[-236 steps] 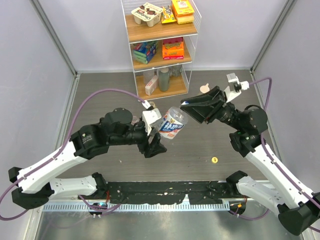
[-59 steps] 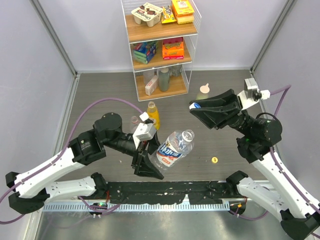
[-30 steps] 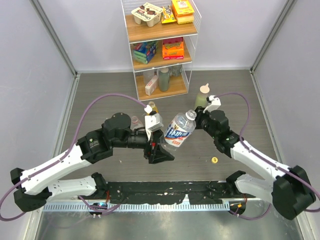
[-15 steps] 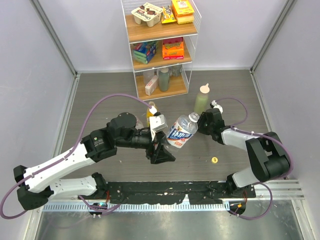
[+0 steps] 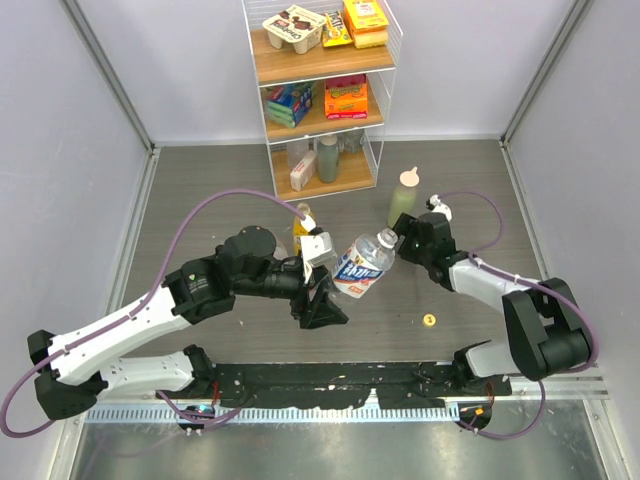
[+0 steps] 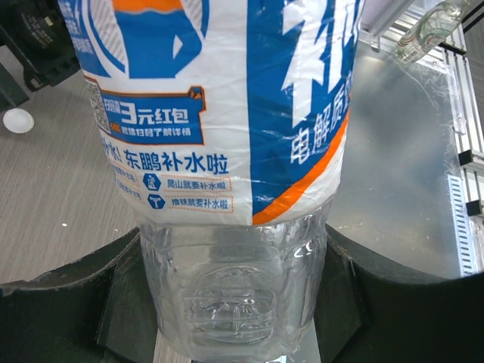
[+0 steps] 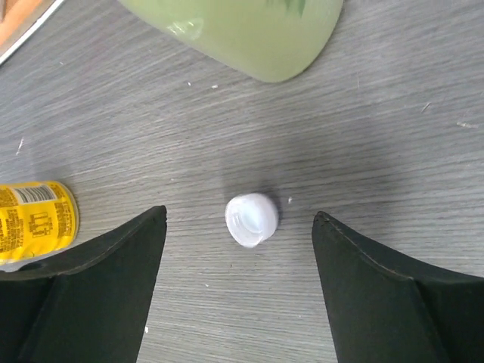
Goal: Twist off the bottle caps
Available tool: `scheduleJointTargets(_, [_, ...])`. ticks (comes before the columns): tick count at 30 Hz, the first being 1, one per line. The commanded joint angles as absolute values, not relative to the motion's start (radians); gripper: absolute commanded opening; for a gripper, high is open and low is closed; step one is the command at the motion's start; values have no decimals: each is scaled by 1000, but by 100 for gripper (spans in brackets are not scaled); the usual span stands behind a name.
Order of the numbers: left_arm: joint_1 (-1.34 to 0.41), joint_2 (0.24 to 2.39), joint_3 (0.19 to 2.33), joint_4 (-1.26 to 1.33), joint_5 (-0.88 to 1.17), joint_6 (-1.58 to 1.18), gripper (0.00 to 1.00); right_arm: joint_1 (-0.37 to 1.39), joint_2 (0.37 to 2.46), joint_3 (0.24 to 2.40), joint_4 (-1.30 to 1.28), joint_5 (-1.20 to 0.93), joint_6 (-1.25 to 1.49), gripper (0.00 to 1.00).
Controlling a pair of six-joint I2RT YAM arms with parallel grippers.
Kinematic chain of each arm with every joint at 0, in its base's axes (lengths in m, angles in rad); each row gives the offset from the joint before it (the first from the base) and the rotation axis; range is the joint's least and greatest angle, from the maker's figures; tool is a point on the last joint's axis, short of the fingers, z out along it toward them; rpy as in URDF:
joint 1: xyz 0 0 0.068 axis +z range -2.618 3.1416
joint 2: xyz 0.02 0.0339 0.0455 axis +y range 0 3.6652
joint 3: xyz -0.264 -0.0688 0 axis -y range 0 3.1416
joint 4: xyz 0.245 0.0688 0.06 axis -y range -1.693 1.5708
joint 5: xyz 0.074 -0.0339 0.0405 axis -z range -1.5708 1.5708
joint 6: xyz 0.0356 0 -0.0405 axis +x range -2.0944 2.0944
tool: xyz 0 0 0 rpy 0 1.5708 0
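My left gripper (image 6: 242,302) grips the base of the blue-labelled bottle (image 6: 219,113), which is tilted near the green bottle (image 5: 402,200). Its neck is cut off in my wrist view. My right gripper (image 7: 238,217) hangs wide over the white cap (image 7: 252,219), lying loose just beside the green bottle. My right wrist view cuts off the yellow bottle (image 7: 34,219).

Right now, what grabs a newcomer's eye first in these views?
The blue-and-white labelled bottle stands out, held tilted off the table with its base clamped in the left fingers and its neck uncapped. Next comes the white cap, lying loose on the table between the open right fingers, touching neither, near the pale green bottle.
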State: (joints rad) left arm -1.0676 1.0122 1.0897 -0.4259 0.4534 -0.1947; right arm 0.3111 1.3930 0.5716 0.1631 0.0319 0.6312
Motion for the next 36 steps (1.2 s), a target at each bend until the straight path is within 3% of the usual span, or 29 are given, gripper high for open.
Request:
scheduleJointTargets(1, [-1071,1009,1091,-416,417,-167,0,307,1328,571,186,38,629,86])
scheduleJointTargets(4, [-1072,1008,1086,-417,365,-164,0,307,1304,566,175,23,621,92])
scheduleJointTargets(14, [-1071,989,1074,-443,94,-143,0,307,971,485,173,-170,575,93])
scheduleJointTargets(18, [-1072,973,1066,-439,51,-133,0,307,850,495,210,-354,560,93])
scheduleJointTargets(26, [-1071,948,1063,-433,70,-132,0,308,700,523,415,-616,687,93])
scheduleJointTargets(36, [-1072,966,1051,-393,248,-132,0,307,676,558,831,-739,941,92])
